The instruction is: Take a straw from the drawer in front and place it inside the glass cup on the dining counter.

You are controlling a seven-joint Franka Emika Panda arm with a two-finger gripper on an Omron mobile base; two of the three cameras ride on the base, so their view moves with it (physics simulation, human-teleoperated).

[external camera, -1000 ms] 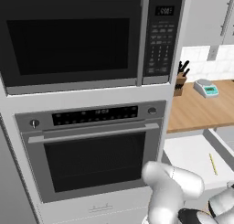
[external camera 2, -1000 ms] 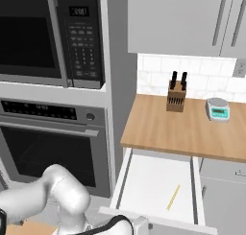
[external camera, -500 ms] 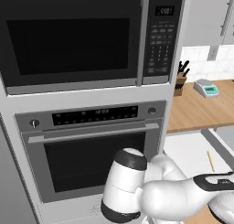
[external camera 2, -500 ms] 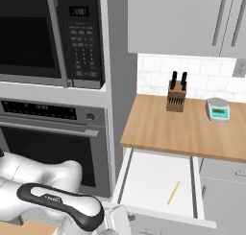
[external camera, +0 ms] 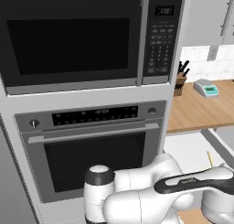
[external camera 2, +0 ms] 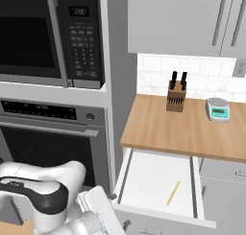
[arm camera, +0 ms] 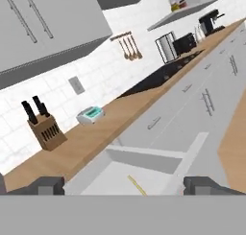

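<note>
The drawer (external camera 2: 144, 179) stands pulled out under the wooden worktop, its white inside showing. The thin yellow straw (external camera 2: 173, 193) lies flat on the drawer floor toward the right; it also shows as the straw (external camera: 209, 157) and the straw (arm camera: 137, 185). In the hand view my gripper (arm camera: 126, 186) is open, its fingertips (arm camera: 45, 185) far apart with nothing between them, and it looks along the open drawer (arm camera: 110, 174) from short of the straw. The glass cup is out of view.
A knife block (external camera 2: 176, 96) and a small scale (external camera 2: 217, 109) stand on the worktop (external camera 2: 182, 128) above the drawer. The oven (external camera: 96, 145) and microwave (external camera: 77, 40) rise to the left. My folded white arm (external camera: 151, 195) crosses the low foreground.
The arm has swung up and folded across the bottom of both base views. The straw and the drawer have slid in a little.
</note>
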